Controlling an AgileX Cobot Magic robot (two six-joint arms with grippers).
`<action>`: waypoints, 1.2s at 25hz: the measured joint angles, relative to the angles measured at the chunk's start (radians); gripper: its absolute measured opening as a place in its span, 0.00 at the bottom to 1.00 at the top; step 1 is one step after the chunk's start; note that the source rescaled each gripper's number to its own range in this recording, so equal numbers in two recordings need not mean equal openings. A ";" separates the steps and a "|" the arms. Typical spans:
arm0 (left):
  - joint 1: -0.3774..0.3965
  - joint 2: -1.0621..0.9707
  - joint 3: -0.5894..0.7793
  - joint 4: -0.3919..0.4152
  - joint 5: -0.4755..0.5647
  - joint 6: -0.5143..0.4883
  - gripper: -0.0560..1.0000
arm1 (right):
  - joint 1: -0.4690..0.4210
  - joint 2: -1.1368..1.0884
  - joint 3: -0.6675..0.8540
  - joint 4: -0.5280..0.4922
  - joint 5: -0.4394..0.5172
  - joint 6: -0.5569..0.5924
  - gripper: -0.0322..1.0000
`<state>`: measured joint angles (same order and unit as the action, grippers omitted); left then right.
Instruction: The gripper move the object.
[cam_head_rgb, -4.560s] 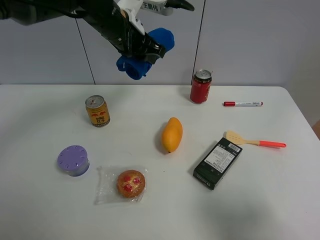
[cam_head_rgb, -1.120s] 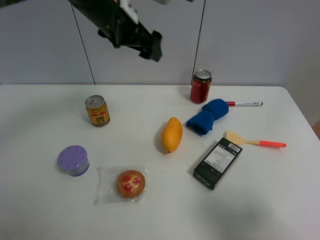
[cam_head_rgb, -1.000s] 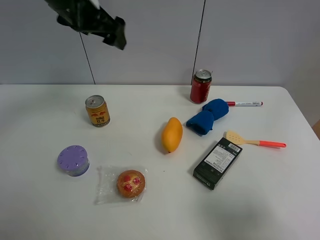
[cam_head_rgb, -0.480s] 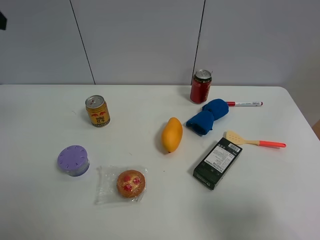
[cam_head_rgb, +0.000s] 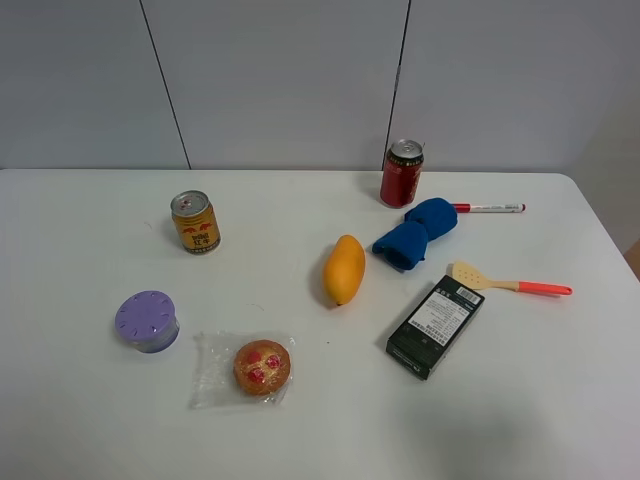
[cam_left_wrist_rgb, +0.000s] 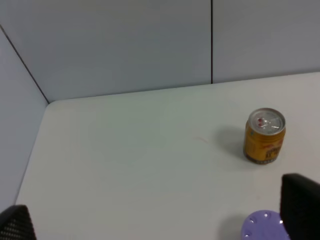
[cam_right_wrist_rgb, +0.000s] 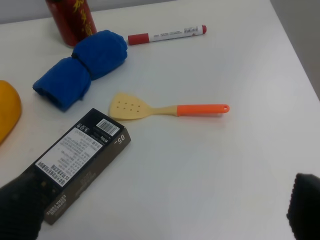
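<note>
The royal-blue cloth bundle (cam_head_rgb: 415, 232) lies on the white table between the orange-yellow mango (cam_head_rgb: 343, 269) and the red marker, just in front of the red can. It also shows in the right wrist view (cam_right_wrist_rgb: 82, 67), with the mango's end (cam_right_wrist_rgb: 7, 115) beside it. No arm shows in the exterior high view. My left gripper (cam_left_wrist_rgb: 159, 217) is open and empty over the table's far-left part. My right gripper (cam_right_wrist_rgb: 162, 207) is open and empty, back from the cloth, over the black box's side of the table.
A red can (cam_head_rgb: 402, 172), a red marker (cam_head_rgb: 486, 208), a yellow spatula with an orange handle (cam_head_rgb: 508, 282) and a black box (cam_head_rgb: 436, 325) surround the cloth. A gold can (cam_head_rgb: 195, 222), a purple container (cam_head_rgb: 147, 320) and a wrapped bun (cam_head_rgb: 258, 368) lie to the left.
The left arm held the blue cloth up in the air, then left it on the table by the red can. It drew back up and left, out of the exterior view.
</note>
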<state>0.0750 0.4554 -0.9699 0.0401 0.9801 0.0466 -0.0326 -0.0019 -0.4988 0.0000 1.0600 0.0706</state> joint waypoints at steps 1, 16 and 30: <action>0.000 -0.043 0.030 -0.003 -0.001 -0.001 1.00 | 0.000 0.000 0.000 0.000 0.000 0.000 1.00; 0.000 -0.419 0.379 -0.040 -0.019 -0.033 1.00 | 0.000 0.000 0.000 0.000 0.000 0.000 1.00; 0.000 -0.441 0.463 -0.045 0.066 -0.034 1.00 | 0.000 0.000 0.000 0.000 0.000 0.000 1.00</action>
<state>0.0750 0.0147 -0.5066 -0.0053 1.0459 0.0122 -0.0326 -0.0019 -0.4988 0.0000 1.0600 0.0706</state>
